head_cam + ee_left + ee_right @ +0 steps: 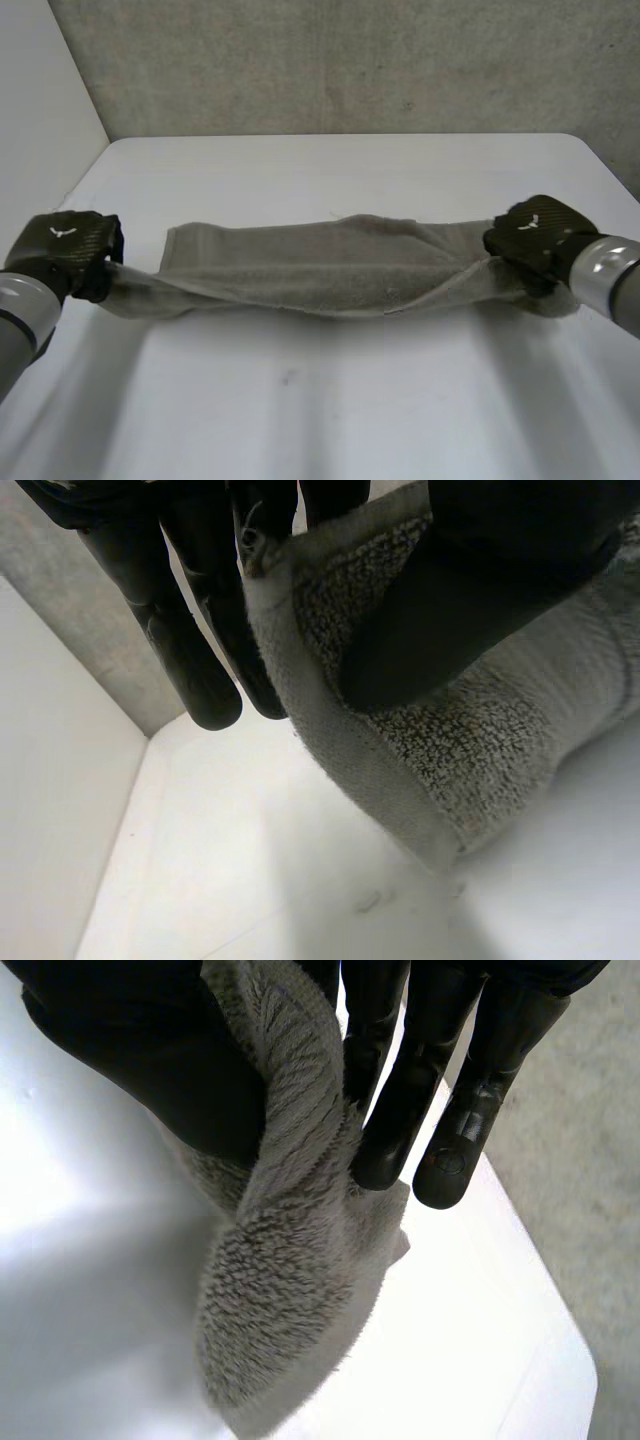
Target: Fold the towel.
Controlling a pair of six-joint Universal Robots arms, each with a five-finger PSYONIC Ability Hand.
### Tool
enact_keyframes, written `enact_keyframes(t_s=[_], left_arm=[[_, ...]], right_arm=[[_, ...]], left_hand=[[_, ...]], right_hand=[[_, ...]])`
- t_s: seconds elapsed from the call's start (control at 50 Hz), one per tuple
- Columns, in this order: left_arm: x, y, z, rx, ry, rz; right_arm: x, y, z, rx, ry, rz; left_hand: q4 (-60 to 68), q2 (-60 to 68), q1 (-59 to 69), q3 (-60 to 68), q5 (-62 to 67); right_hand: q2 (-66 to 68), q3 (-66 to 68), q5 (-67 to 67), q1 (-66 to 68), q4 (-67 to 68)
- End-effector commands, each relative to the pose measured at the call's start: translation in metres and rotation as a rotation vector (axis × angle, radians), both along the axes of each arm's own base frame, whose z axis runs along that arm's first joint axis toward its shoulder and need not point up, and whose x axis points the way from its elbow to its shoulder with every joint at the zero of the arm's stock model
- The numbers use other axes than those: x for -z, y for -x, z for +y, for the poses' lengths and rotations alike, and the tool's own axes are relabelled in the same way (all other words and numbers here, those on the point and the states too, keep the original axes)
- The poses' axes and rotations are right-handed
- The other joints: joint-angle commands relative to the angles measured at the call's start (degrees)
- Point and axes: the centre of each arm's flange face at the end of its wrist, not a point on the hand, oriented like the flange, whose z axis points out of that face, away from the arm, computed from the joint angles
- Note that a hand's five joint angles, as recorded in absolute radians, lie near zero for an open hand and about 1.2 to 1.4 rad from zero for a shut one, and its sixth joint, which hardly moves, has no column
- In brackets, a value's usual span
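Towel (320, 265) lying across mid tabletop (330, 410), near edge raised. Left hand (68, 250) pinching its left end, right hand (535, 238) pinching right end, thumbs clamping cloth against fingers. Probably holding both ends taut, keeping the edge straight for folding over.

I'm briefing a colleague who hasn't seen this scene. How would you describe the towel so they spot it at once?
On the white table by the grey wall, look between the two black hands. The towel is the grey terry cloth stretched sideways as a long band, one end pinched by the left hand, the other by the right hand. It is the only soft thing there.
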Motion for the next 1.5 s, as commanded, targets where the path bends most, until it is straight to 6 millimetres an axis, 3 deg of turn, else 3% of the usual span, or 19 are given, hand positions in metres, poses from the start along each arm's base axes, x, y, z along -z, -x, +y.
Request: enact_keyframes(t_s=[0.02,0.08,0.3,0.44,0.58,0.68,0.78,0.84,0.86,0.9,0.98,1.04,1.1,1.14,1.2,1.3,1.4,1.44,1.5], left_arm=[[-0.024,-0.004,0.011,-0.008,0.034,0.004],[-0.034,-0.003,0.012,-0.006,0.070,0.013],[-0.027,-0.002,0.015,-0.003,0.037,0.029],[-0.001,-0.003,0.015,-0.004,-0.055,0.014],[0.029,0.007,-0.018,0.011,-0.142,-0.002],[0.012,0.025,-0.058,0.039,-0.031,0.020],[-0.040,0.050,-0.094,0.082,0.170,0.073],[-0.090,0.059,-0.115,0.091,0.354,0.157],[-0.091,0.060,-0.115,0.091,0.355,0.158],[-0.138,0.065,-0.124,0.106,0.529,0.267],[-0.170,0.066,-0.127,0.122,0.652,0.376],[-0.178,0.064,-0.129,0.119,0.691,0.458],[-0.163,0.058,-0.132,0.092,0.640,0.480],[-0.122,0.055,-0.129,0.068,0.501,0.445],[-0.099,0.051,-0.126,0.049,0.426,0.424],[-0.020,0.040,-0.093,0.057,0.163,0.368],[0.015,0.038,-0.072,0.089,0.045,0.336],[0.048,0.032,-0.046,0.102,-0.060,0.271],[0.055,0.030,-0.036,0.106,-0.079,0.235]], right_arm=[[-0.038,0.017,0.011,0.099,0.014,-0.128],[-0.047,0.024,0.008,0.132,0.025,-0.184],[-0.016,0.028,0.015,0.092,-0.112,-0.218],[0.034,0.034,0.005,0.127,-0.265,-0.188],[0.039,0.031,-0.016,0.102,-0.218,-0.115],[0.010,0.028,-0.057,0.145,0.006,-0.125],[-0.069,-0.007,-0.097,0.130,0.433,-0.261],[-0.090,-0.012,-0.104,0.128,0.543,-0.300],[-0.110,-0.015,-0.109,0.131,0.653,-0.339],[-0.127,-0.016,-0.112,0.137,0.753,-0.371],[-0.161,-0.017,-0.106,0.164,0.952,-0.451],[-0.158,-0.016,-0.097,0.162,0.939,-0.468],[-0.137,-0.016,-0.090,0.158,0.856,-0.447],[-0.121,-0.015,-0.087,0.158,0.777,-0.418],[-0.084,-0.012,-0.077,0.151,0.569,-0.350],[-0.029,-0.010,-0.050,0.106,0.270,-0.267],[0.012,-0.004,-0.036,0.081,0.126,-0.226],[0.037,0.006,-0.028,0.093,0.051,-0.176],[0.049,0.012,-0.019,0.094,0.013,-0.132]], left_hand=[[10.2,10.2,13.6,10.3,11.6],[10.2,10.2,13.6,10.3,11.6],[10.2,10.2,13.6,10.3,11.6],[10.2,10.2,13.6,10.3,11.6],[10.2,10.2,13.6,10.3,11.6],[10.2,10.2,13.6,10.3,11.6],[10.2,10.2,13.6,10.3,11.6],[10.2,10.2,13.6,10.3,11.6],[10.2,10.2,13.6,10.3,11.6],[10.2,10.2,13.6,10.3,11.6],[10.2,10.2,13.6,10.3,11.6],[10.2,10.2,13.6,10.3,11.6],[10.2,10.2,13.6,10.3,11.6],[10.2,10.2,13.6,10.3,11.6],[10.2,10.2,13.6,10.3,11.6],[10.2,10.2,13.6,10.3,11.6],[10.2,10.2,13.6,10.3,11.6],[10.2,10.2,13.6,10.3,11.6],[10.2,10.2,13.6,10.3,11.6]], right_hand=[[-11.1,-11.8,-10.7,-19.9,-12.0],[12.5,11.8,12.9,3.8,11.6],[12.6,11.9,13.1,3.9,11.8],[12.6,11.9,13.1,3.9,11.8],[12.6,11.9,13.1,3.9,11.8],[12.6,11.9,13.1,3.9,11.8],[12.6,11.9,13.1,3.9,11.8],[12.6,11.9,13.1,3.9,11.8],[12.6,11.9,13.1,3.9,11.8],[12.6,11.9,13.1,3.9,11.8],[12.6,11.9,13.1,3.9,11.8],[12.6,11.9,13.1,3.9,11.8],[12.6,11.9,13.1,3.9,11.8],[12.6,11.9,13.1,3.9,11.8],[12.6,11.9,13.1,3.9,11.8],[12.6,11.9,13.1,3.9,11.8],[12.6,11.9,13.1,3.9,11.8],[12.6,11.9,13.1,3.9,11.8],[12.6,11.9,13.1,3.9,11.8]])
